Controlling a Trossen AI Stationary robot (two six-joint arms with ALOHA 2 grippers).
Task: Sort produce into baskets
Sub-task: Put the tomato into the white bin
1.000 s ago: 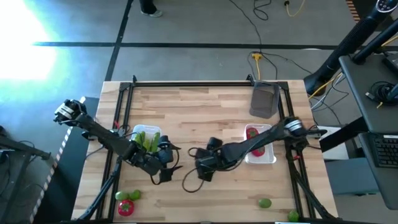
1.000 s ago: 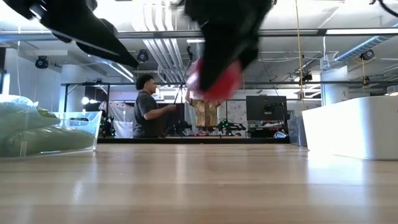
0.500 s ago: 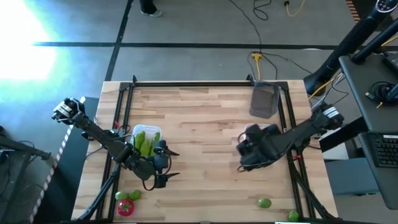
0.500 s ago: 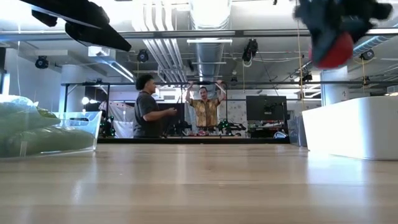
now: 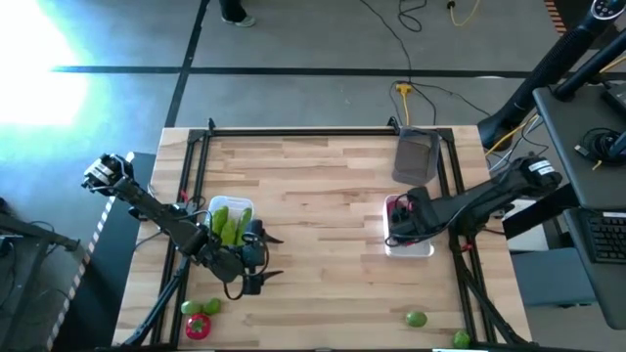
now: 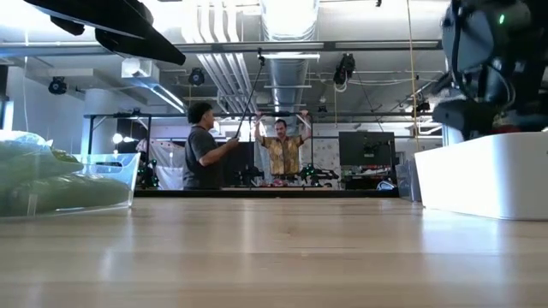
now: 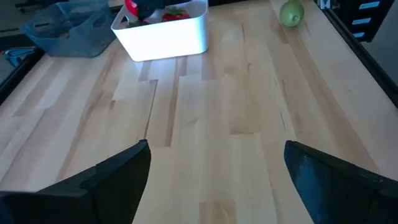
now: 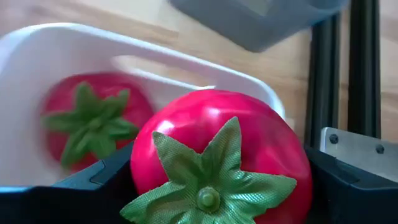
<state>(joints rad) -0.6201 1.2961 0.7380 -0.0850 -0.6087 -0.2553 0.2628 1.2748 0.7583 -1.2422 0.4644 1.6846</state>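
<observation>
From above, the right gripper point(image 5: 401, 219) hangs over the white basket point(image 5: 423, 250); the left gripper point(image 5: 256, 259) waits beside the cucumber basket point(image 5: 217, 205). Its wrist camera shows jaws apart. The right wrist camera shows jaws clamped on 1 tomato point(image 8: 221, 158) above another tomato point(image 8: 93, 118) in the basket.

The right hand point(image 5: 399, 217) hides most of the white basket point(image 5: 423, 248) — its tomato point(image 8: 217, 162) is cut off below.

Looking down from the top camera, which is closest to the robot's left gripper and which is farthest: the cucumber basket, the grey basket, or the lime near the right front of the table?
From the left gripper:
1. Cucumber basket, right beside it, left side.
2. Lime, across the table, front right.
3. Grey basket, far back right.
</observation>
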